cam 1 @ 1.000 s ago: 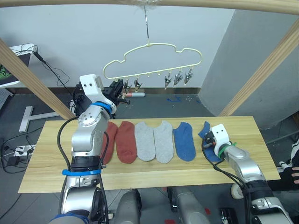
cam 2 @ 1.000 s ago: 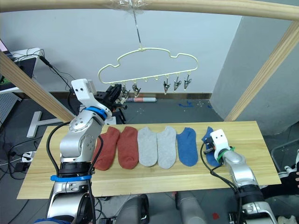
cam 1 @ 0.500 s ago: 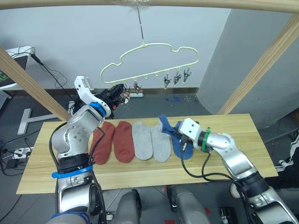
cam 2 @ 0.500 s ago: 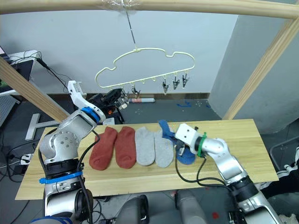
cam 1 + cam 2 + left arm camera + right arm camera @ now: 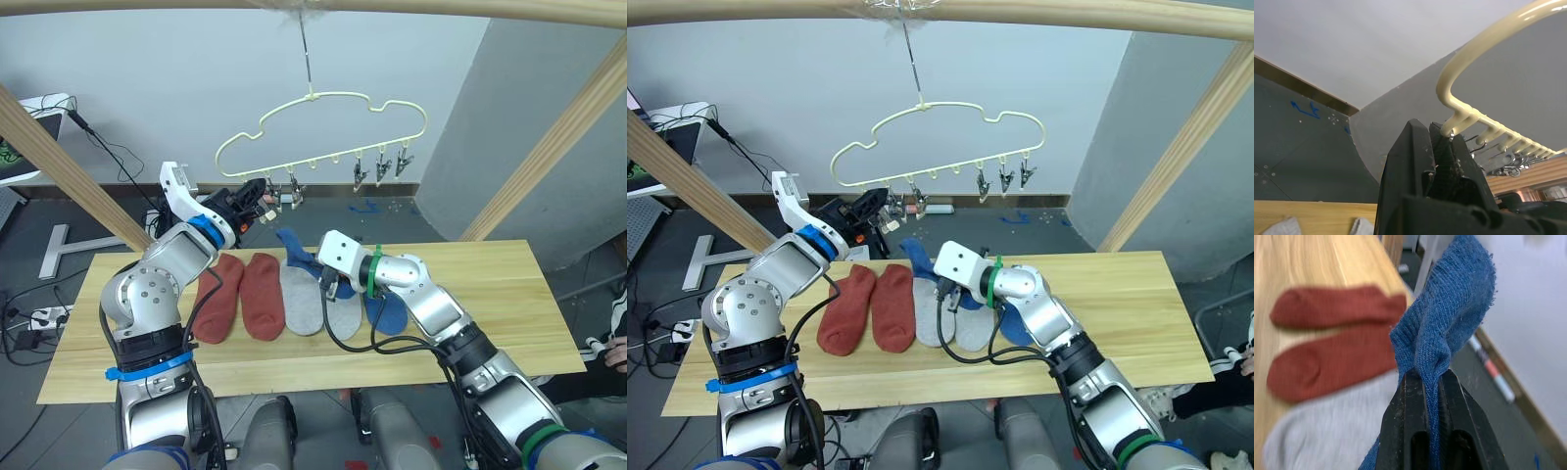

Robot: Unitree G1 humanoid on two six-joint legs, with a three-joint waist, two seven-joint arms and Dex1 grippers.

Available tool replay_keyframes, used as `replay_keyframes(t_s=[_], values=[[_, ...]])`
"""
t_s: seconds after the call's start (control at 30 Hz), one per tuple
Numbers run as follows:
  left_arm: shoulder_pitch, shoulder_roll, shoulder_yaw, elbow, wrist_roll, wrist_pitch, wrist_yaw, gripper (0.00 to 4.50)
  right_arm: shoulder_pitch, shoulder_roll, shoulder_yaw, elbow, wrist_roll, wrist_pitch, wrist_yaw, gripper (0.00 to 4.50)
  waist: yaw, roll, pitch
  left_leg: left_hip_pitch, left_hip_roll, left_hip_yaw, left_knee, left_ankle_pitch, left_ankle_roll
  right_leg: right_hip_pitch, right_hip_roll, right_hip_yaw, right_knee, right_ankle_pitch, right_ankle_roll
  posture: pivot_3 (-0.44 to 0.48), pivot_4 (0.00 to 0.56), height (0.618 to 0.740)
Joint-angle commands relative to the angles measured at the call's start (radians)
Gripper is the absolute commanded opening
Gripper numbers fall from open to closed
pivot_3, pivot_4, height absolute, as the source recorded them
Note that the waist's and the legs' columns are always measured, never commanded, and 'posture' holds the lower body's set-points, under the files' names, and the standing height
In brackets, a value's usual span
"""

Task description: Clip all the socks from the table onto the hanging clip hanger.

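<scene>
My right gripper (image 5: 1425, 382) is pinched on a blue sock (image 5: 299, 257) at a bunched fold, sock lifted above the table (image 5: 509, 294), below the clip hanger (image 5: 323, 122). Left gripper (image 5: 1437, 142) is clamped on the hanger's end clip. Fabric is soft and limp, so feed the clip a bunched edge.

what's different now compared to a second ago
The right gripper, shut on a blue sock, has carried it from the table's right end leftward, up over the grey socks toward the clip hanger. The left gripper stays at the hanger's leftmost clip. The two red socks, both grey ones and the other blue sock lie unmoved on the table.
</scene>
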Motion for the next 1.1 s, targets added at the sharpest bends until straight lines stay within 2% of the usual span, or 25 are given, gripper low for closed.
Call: replay_keyframes(t_s=[0.03, 0.83, 1.1], values=[[0.024, 0.006, 0.011, -0.013, -0.008, 0.014, 0.028, 0.0, -0.033, 0.028, -0.001, 0.007, -0.006, -0.021, -0.01, 0.06, 0.002, 0.0, 0.0, -0.001, 0.0, 0.0, 0.0, 0.0, 0.0, 0.0, 0.0, 0.0, 0.0, 0.0, 0.0, 0.016, 0.281, 0.74], [0.048, 0.024, -0.004, -0.04, -0.038, 0.008, 0.039, 0.0, -0.085, 0.095, -0.022, -0.02, -0.001, 0.001, -0.035, 0.06, 0.002, 0.0, 0.0, -0.004, 0.0, -0.001, 0.0, -0.001, -0.002, -0.003, -0.001, -0.001, -0.001, 0.0, 0.0, 0.02, 0.273, 0.74], [0.053, 0.028, 0.02, -0.054, -0.078, 0.025, 0.044, 2.61, -0.086, 0.095, -0.029, -0.008, 0.0, -0.004, -0.032, 0.0, 0.01, 0.0, 0.0, -0.007, 0.0, -0.002, 0.001, 0.0, -0.002, -0.005, -0.001, -0.001, -0.001, 0.0, 0.0, 0.023, 0.276, 0.74]])
